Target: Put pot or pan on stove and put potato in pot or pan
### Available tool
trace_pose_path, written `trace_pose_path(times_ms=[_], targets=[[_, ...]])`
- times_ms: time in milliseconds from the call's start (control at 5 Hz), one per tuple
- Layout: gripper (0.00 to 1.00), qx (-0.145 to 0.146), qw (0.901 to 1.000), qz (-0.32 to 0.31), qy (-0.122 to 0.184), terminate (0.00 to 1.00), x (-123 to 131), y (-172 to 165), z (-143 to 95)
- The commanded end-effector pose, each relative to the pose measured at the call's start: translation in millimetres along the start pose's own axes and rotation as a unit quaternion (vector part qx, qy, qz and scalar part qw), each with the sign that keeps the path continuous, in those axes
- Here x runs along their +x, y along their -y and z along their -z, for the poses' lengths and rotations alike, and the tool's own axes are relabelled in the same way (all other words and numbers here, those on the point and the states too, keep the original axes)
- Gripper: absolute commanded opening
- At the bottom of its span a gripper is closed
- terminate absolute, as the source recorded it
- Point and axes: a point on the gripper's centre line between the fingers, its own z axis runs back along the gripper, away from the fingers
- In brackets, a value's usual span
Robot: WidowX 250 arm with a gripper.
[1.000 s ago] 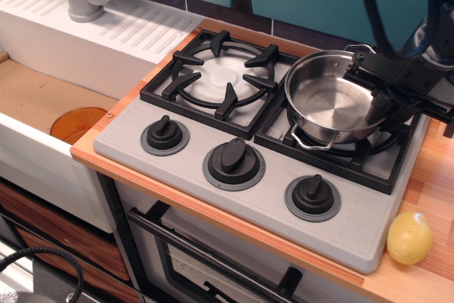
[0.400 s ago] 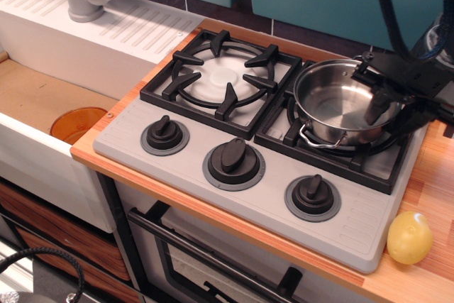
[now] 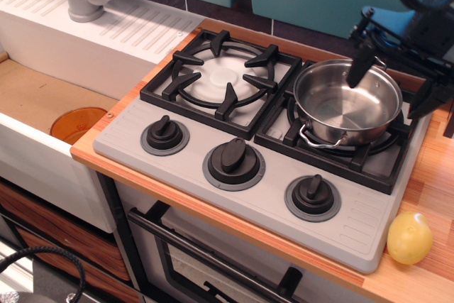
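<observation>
Pot (image 3: 347, 104): we find the shallow stainless-steel pan sitting level on the right-hand grate of the stove (image 3: 234, 196), empty, its polished wall catching the light and one wire loop handle facing the near side.

Claw (image 3: 391, 83): we see the black gripper raised above the pot's far right rim, its two fingers spread wide apart and holding nothing; one finger tip shows over the pan's far edge, the other hangs off to the right of it.

Potato (image 3: 409, 238): we spot the pale-yellow, egg-shaped toy resting on the wooden counter (image 3: 433, 175) at the near right, just beside the stove's corner and well apart from the pot.

Stage: we judge the first half done, with the potato not yet picked up.

Risk: we think the smooth, rounded potato could squirt out of a pinch that lands off its middle and roll along the counter toward the near edge; a low sweep of the arm could also clip the light pan's rim and slide it on the grate.

Surfaces: we note matte grey plastic on the cooktop, ribbed black grates, three round black knobs (image 3: 234, 157), and striped wood grain on the counter.

Elsewhere: we see an orange disc (image 3: 76, 124) lying in the sink basin (image 3: 42, 94) at far left.
</observation>
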Motion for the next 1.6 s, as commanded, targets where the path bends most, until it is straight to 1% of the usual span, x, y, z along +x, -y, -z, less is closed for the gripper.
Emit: trace_pose_path(times_ms=[0, 600, 800, 1000, 1400], targets=[[1.0, -0.018, 0.9994, 0.007, 0.03, 0.0, 7.4, -11.8, -40.3], [1.0, -0.018, 0.9994, 0.007, 0.03, 0.0, 7.4, -11.8, -40.3], [1.0, -0.002, 0.9992, -0.028, 0.03, 0.0, -12.6, -1.7, -36.1], [1.0, 0.006, 0.9981, -0.05, 0.035, 0.0, -31.0, 6.6, -25.9], [1.0, -0.021, 0.9946, -0.088, 0.052, 0.0, -64.4, 28.0, -0.3]])
